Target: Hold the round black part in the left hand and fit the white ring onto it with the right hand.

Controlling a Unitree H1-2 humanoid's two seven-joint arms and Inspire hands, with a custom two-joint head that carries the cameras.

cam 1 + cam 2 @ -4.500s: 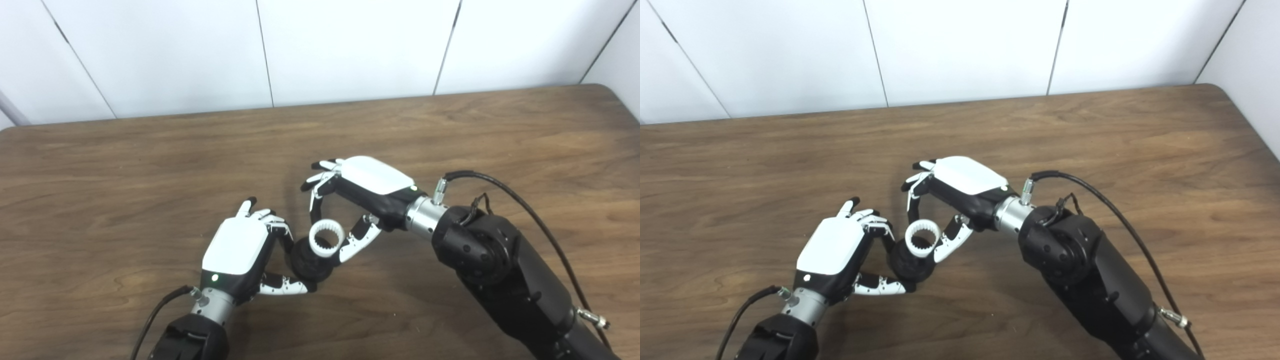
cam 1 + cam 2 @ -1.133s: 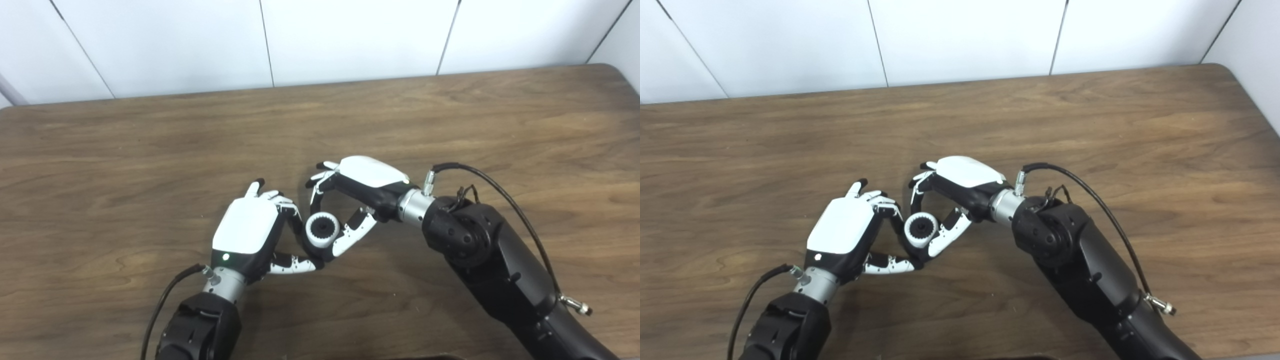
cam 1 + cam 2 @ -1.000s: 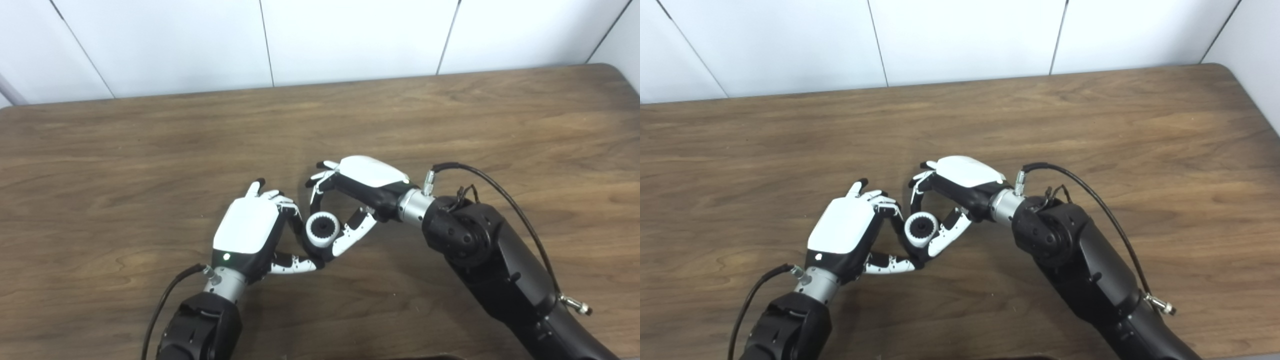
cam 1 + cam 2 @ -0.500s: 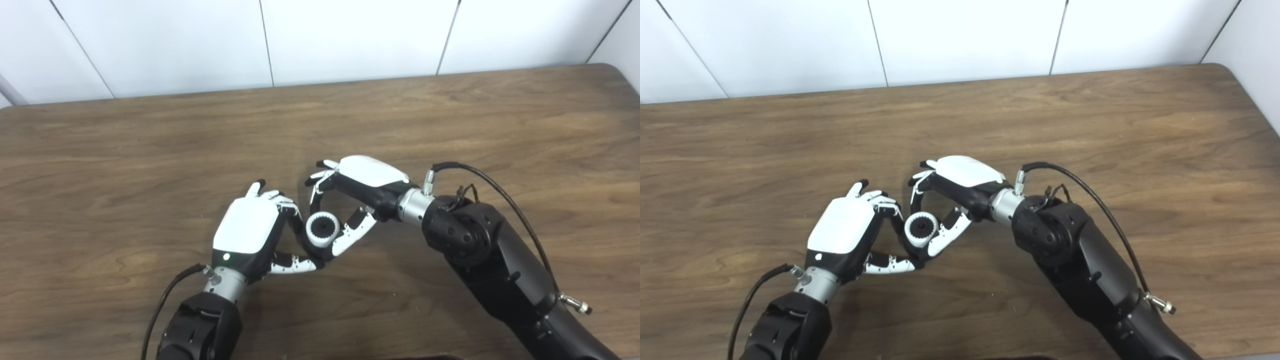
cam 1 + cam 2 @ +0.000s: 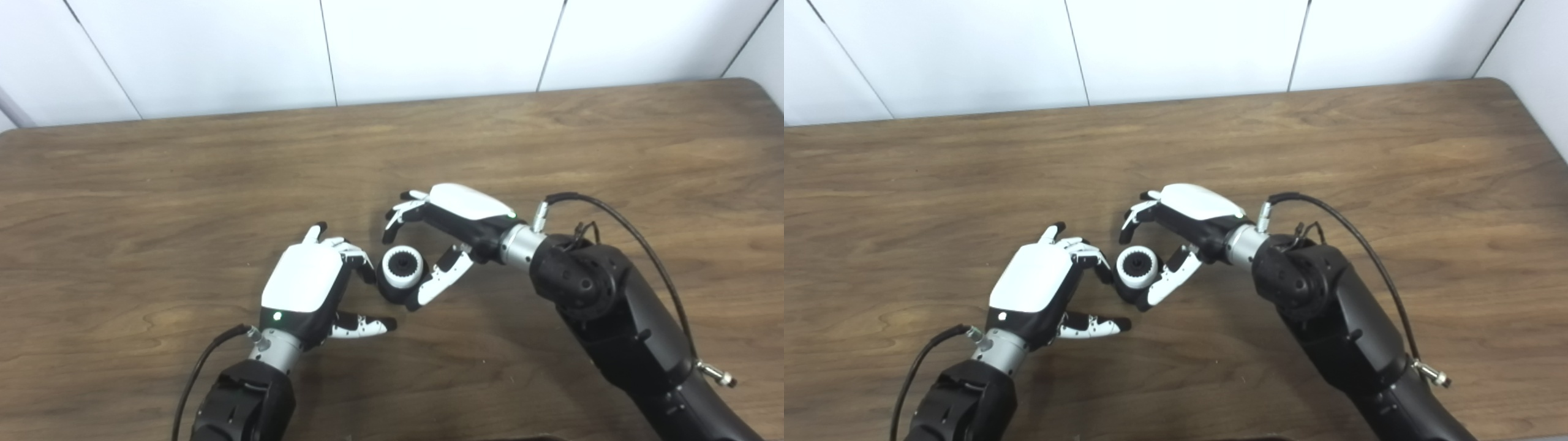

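Note:
The white ring (image 5: 401, 282) sits fitted around the top of the round black part (image 5: 397, 296), which rests on the wooden table (image 5: 551, 135) between my two hands. My left hand (image 5: 306, 285) is open; its fingers (image 5: 361, 264) are close to the part's left side and its thumb (image 5: 367, 325) lies on the table, apart from the part. My right hand (image 5: 459, 211) is open; its thumb (image 5: 440, 280) lies against the part's right side and its fingers (image 5: 401, 214) curl above and behind it without touching.
A black cable (image 5: 618, 226) loops over my right forearm. White wall panels (image 5: 429, 49) stand behind the table's far edge. The table's right edge (image 5: 1534, 128) shows in the right eye view.
The part has moved away from my left hand's thumb. The ringed part has shifted slightly right and back. My right hand's fingers have lifted and drawn right.

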